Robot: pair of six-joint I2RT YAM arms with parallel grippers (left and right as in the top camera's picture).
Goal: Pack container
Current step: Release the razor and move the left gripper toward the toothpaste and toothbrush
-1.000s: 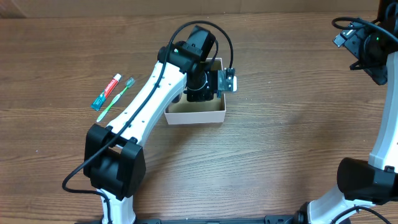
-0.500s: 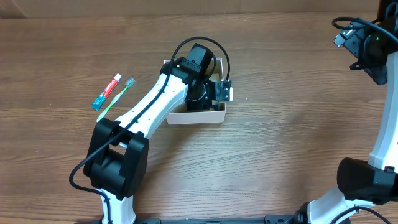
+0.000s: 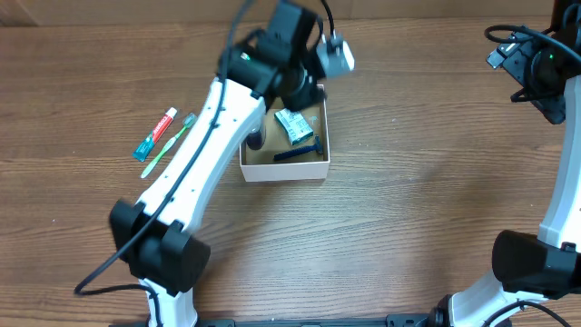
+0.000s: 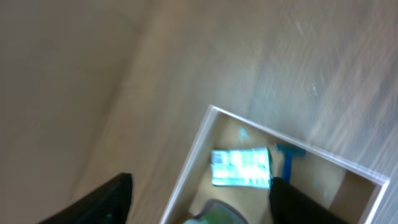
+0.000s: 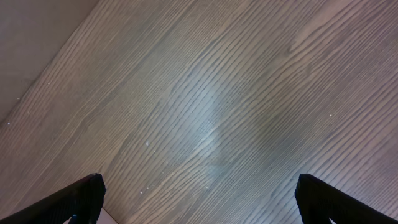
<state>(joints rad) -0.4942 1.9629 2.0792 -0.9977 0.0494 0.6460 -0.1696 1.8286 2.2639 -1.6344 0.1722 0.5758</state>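
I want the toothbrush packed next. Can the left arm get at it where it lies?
Probably yes: the toothbrush lies uncovered on the table beside the toothpaste, and the left pincer hangs open and empty.

The left gripper point(image 4: 200, 182) is rising out of the container point(image 3: 283, 170) and pulling away toward the far side, its jaws apart and empty. It is uncovering a green-white packet point(image 3: 295, 125) and a blue razor point(image 3: 296, 153) inside.
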